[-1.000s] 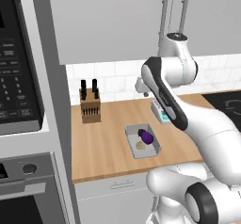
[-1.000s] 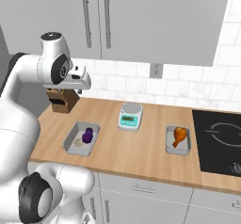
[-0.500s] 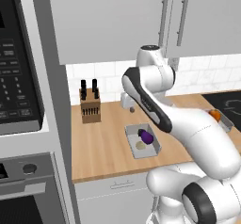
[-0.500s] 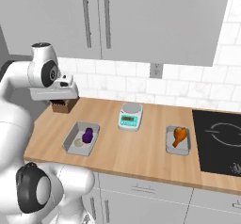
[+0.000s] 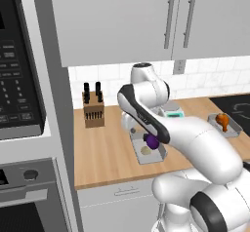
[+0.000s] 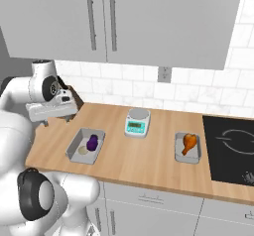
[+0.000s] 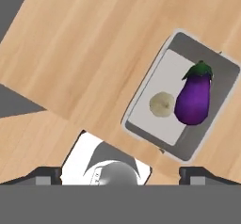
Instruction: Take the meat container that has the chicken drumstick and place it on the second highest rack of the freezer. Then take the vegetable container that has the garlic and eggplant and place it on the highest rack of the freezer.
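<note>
The vegetable container (image 6: 74, 147) is a grey tray on the wooden counter, holding a purple eggplant (image 6: 92, 142) and a pale garlic (image 6: 83, 150). The hand view looks down on this container (image 7: 214, 110), with the eggplant (image 7: 193, 100) and garlic (image 7: 161, 104) up and to the right of the fingers. My gripper (image 6: 49, 117) hovers over the counter's left end, beside the tray and apart from it. The gripper (image 7: 121, 173) is open, with nothing between its tips. The meat container (image 6: 188, 155) with the orange-brown chicken drumstick (image 6: 188, 142) sits further right, near the stove. The freezer and its racks are out of view.
A kitchen scale (image 6: 137, 122) stands between the two trays. A knife block (image 5: 93, 110) stands at the back left by the wall. The black stove (image 6: 230, 146) lies to the right. Microwave (image 5: 19, 89) and oven fill the tall unit on the left. Wall cabinets (image 6: 124, 22) hang overhead.
The arm has swung toward the counter's left end and the hand has dropped lower, now above the wood beside the vegetable container. The trays have not moved.
</note>
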You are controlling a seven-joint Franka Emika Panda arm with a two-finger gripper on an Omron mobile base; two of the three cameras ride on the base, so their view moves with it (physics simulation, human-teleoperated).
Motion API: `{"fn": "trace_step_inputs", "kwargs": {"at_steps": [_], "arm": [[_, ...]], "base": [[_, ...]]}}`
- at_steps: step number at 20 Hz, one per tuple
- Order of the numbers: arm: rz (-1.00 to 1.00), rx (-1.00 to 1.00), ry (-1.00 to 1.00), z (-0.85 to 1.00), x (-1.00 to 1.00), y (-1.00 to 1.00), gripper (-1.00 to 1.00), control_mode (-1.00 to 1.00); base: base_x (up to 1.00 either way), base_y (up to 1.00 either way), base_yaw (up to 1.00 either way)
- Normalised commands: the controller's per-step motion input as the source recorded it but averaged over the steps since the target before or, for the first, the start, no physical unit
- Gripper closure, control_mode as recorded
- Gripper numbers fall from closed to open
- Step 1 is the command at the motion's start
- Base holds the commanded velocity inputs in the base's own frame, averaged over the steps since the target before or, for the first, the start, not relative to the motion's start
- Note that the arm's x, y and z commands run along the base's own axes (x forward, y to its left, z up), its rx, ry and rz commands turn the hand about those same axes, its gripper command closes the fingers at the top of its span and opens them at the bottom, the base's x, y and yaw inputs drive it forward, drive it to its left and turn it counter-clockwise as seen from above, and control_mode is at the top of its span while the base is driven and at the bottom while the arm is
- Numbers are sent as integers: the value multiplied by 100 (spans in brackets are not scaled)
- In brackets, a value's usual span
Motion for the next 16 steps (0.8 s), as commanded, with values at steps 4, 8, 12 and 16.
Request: {"fn": "trace_step_inputs", "kwargs": {"at_steps": [4,8,12,16], "arm": [[27,-6,9,-76,3,-14,-100,-100],[20,-11,0,-67,0,-4,-100,-100],[11,0,-3,-33,0,-3,-100,-100],[1,0,-12,-22,3,-2,-100,-100]], "base": [[0,0,0],[0,0,0],[0,0,0],[0,0,0]]}}
